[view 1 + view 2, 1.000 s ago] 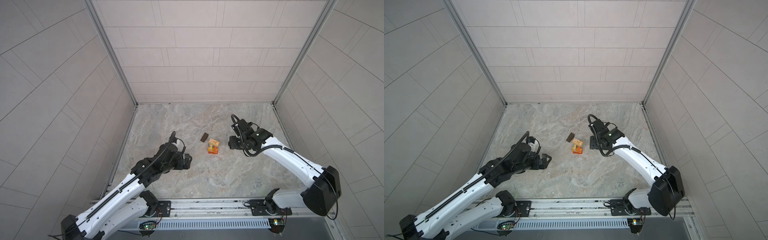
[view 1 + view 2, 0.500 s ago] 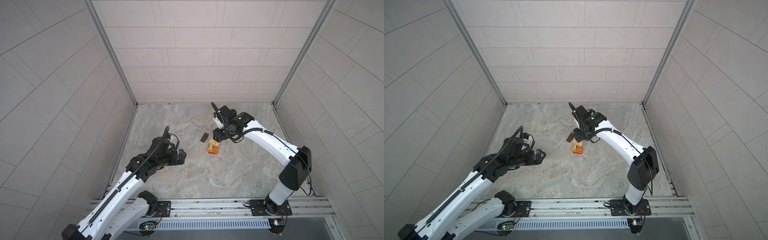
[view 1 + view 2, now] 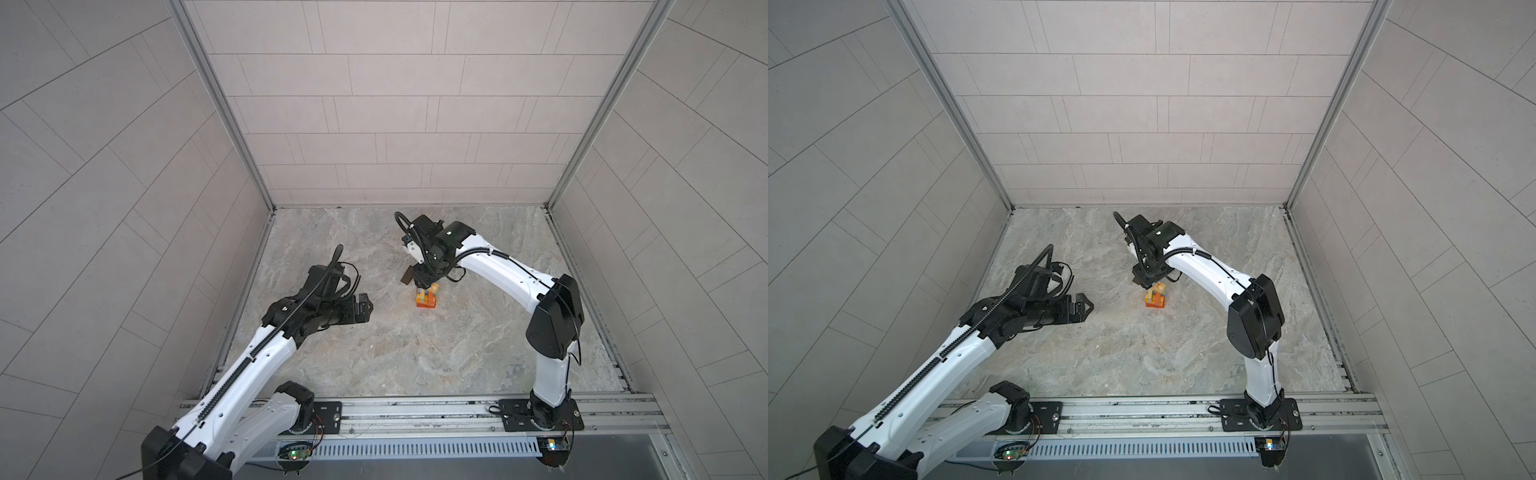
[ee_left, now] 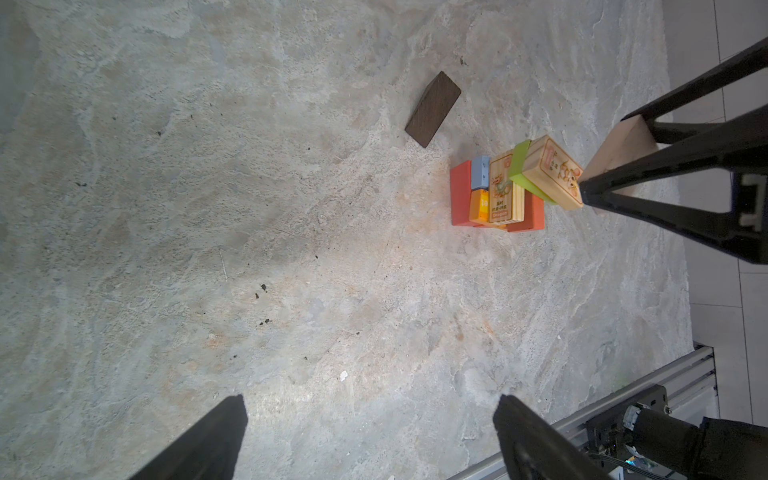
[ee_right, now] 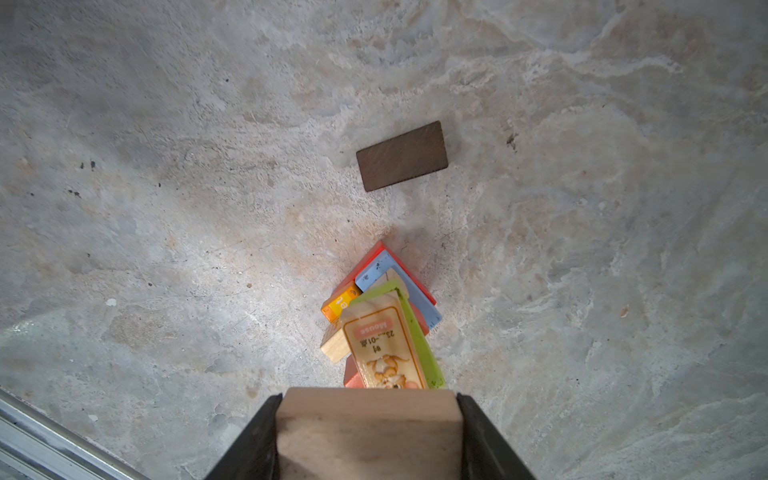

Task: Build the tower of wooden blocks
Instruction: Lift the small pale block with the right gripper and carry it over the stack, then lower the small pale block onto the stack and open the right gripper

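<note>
The tower (image 3: 425, 299) (image 3: 1155, 300) stands mid-floor. It has red blocks at the base, then orange and light blue (image 4: 481, 172), with printed tan and green blocks (image 5: 388, 345) on top. My right gripper (image 3: 422, 284) (image 5: 368, 402) is shut on a plain tan block (image 5: 369, 432) (image 4: 619, 151), which hangs just above the tower's edge, next to the top printed block. A dark brown block (image 4: 433, 109) (image 5: 402, 156) lies flat on the floor beside the tower. My left gripper (image 3: 366, 306) (image 4: 370, 405) hovers open and empty, well to the left.
Marble floor (image 3: 395, 353) enclosed by tiled walls on three sides. A metal rail (image 3: 415, 409) with both arm bases runs along the front edge. Apart from the blocks, the floor carries only small dark specks.
My right arm has swung from the right side over to the tower, carrying the tan block. My left arm has drawn back a little to the left, still open.
</note>
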You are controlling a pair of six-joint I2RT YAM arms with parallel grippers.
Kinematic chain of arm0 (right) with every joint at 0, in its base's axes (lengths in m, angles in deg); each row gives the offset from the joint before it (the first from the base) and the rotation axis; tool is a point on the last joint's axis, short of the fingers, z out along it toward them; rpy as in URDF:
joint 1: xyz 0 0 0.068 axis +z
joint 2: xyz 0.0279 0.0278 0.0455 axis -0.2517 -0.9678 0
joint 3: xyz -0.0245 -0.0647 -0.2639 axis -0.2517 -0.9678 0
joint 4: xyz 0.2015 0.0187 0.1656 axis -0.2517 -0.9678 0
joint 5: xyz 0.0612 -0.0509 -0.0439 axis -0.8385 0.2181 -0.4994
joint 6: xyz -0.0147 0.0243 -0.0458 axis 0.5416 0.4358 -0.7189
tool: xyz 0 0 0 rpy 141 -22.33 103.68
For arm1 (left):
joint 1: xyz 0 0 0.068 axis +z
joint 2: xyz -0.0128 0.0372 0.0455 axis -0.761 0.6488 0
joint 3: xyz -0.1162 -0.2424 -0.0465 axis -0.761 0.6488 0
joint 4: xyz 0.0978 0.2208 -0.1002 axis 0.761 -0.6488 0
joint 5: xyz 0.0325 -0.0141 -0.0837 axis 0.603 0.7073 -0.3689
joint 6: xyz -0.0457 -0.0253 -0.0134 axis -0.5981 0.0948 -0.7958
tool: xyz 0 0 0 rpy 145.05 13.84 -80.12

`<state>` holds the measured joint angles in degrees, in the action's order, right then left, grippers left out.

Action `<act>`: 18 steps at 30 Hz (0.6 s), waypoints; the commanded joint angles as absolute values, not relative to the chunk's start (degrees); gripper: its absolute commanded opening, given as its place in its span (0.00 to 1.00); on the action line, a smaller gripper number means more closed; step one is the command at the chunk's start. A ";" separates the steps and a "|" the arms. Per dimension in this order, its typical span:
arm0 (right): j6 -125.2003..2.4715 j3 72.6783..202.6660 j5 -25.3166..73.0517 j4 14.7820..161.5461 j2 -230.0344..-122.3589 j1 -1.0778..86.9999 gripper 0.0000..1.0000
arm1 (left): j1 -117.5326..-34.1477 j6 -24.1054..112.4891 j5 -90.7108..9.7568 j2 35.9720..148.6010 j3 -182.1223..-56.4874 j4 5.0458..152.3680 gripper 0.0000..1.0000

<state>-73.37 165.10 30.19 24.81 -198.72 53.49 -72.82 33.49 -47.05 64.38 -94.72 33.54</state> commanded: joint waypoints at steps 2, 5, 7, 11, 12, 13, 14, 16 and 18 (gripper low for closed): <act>-76.13 167.59 31.45 21.19 -200.82 53.16 0.49 | -71.84 34.82 -48.57 65.08 -95.25 35.16 1.00; -76.72 168.43 32.38 20.05 -201.93 53.17 0.49 | -71.36 34.96 -49.30 65.50 -95.03 35.46 1.00; -77.17 168.49 32.72 19.67 -202.19 53.10 0.49 | -71.29 34.96 -49.37 65.46 -94.77 35.76 1.00; -77.49 167.77 33.39 19.98 -202.38 52.98 0.49 | -71.30 34.83 -49.34 65.39 -94.30 36.21 1.00; -77.54 167.65 33.46 20.10 -202.39 52.92 0.49 | -71.26 34.84 -49.35 65.29 -94.30 36.17 1.00; -77.54 167.57 33.40 20.25 -202.48 52.90 0.49 | -71.24 34.89 -49.32 65.18 -94.29 36.17 1.00; -77.56 167.56 33.32 20.34 -202.57 52.89 0.49 | -71.27 35.02 -49.41 65.09 -94.27 36.17 1.00; -77.55 167.55 33.09 20.43 -202.73 52.88 0.49 | -71.25 34.96 -49.41 64.91 -94.11 36.17 1.00; -77.59 167.56 32.95 20.52 -202.85 52.92 0.50 | -71.26 34.96 -49.26 64.61 -94.01 36.25 1.00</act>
<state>-76.50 167.53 32.10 21.69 -202.19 53.12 -71.55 33.88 -49.15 65.43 -94.61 35.64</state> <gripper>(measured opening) 0.585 0.999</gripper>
